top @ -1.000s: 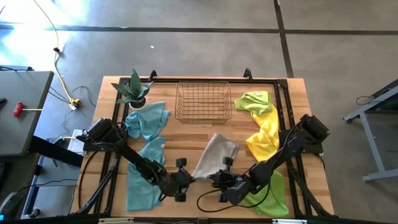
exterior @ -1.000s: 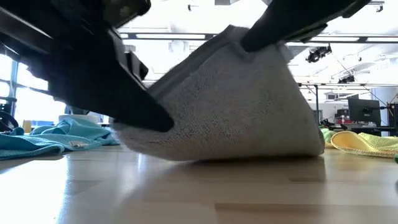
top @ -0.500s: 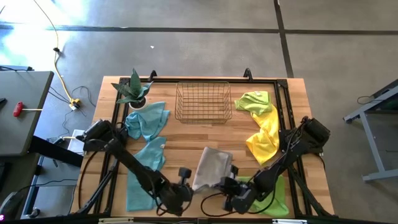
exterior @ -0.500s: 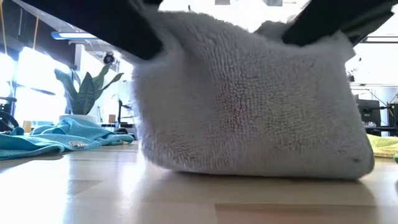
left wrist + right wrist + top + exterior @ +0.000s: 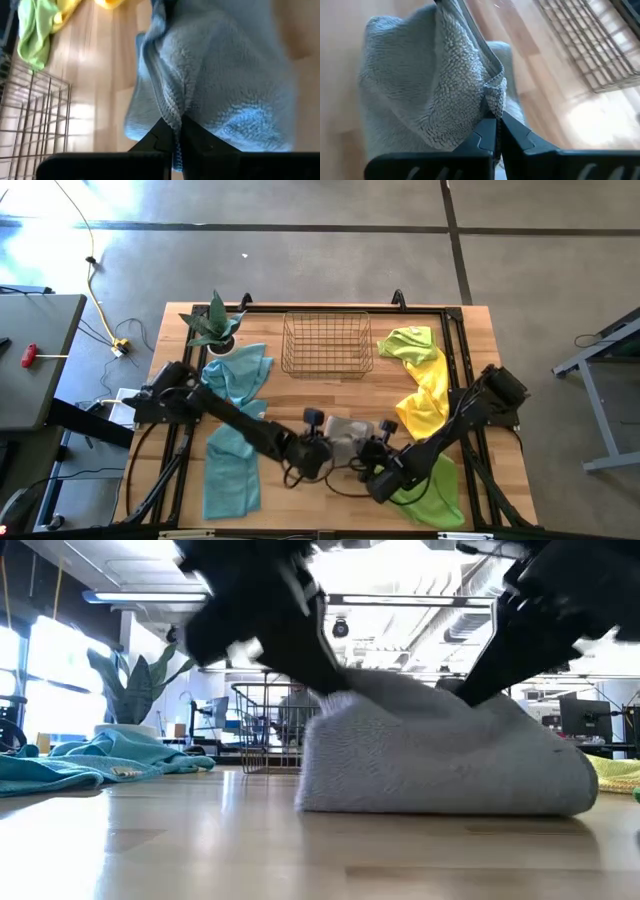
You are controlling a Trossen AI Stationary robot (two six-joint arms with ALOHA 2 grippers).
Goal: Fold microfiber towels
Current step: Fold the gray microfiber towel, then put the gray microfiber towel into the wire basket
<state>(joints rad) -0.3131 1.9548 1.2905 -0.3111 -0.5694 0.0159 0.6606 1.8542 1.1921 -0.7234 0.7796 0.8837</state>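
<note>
Two teal towels point(image 5: 235, 420) lie on the left of the tabletop point(image 5: 300, 395). In the middle, the left fingers point(image 5: 318, 442) and right fingers point(image 5: 378, 448) each pinch an edge of the grey towel point(image 5: 347, 430), folded over on the wood. Yellow and green towels point(image 5: 425, 385) lie to the right.

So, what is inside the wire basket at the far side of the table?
Nothing shows inside the wire basket: the wooden table is visible through its mesh. All towels lie outside it; the grey towel is held by both grippers.
</note>
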